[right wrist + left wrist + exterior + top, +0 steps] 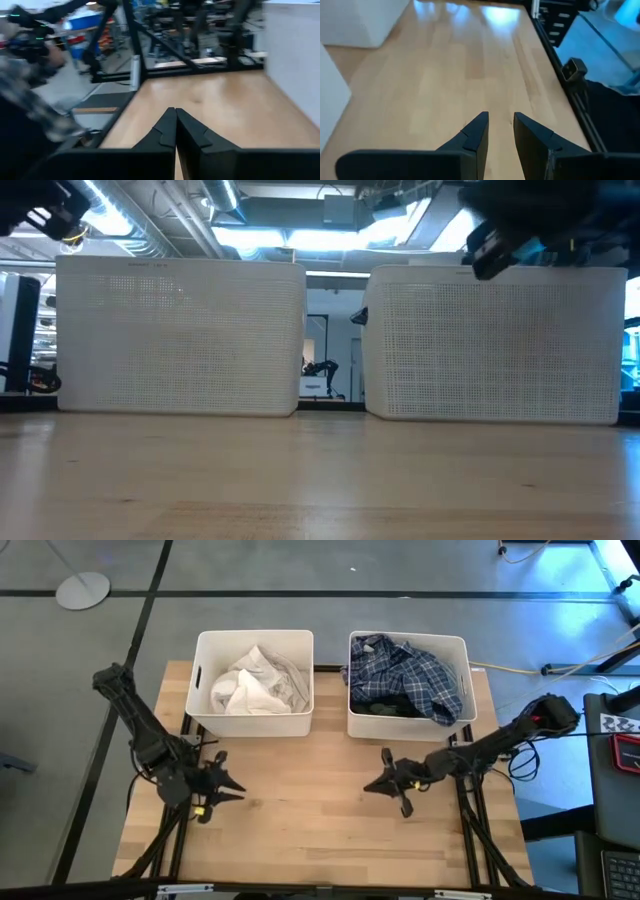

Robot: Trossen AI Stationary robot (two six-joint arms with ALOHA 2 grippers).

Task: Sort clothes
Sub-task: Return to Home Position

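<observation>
The left gripper (238,788) hovers over the bare wooden table (300,840). Its two fingers (477,135) are parted by a narrow gap and hold nothing, and the wood shows between them. The right gripper (370,784) points back at it from across the table, the two sets of tips well apart. The right gripper's fingers (167,127) are pressed together along their length, with nothing between them.

No garment lies near either set of fingertips; the clothes all sit in two bins off to the side of both grippers. The left white bin (205,720) stands near the left gripper's fingers, beside them and not touching. It holds the crumpled white garments (255,685), piled loosely and filling most of it. The right white bin (460,725) stands likewise beside the right gripper's fingers, close but apart. In it the navy-and-white plaid shirt (415,670) lies spread across the top, and the dark garments (385,705) show beneath its near edge. The two bins stand side by side with a gap between them, and the table between the opposed fingertips is bare wood.
</observation>
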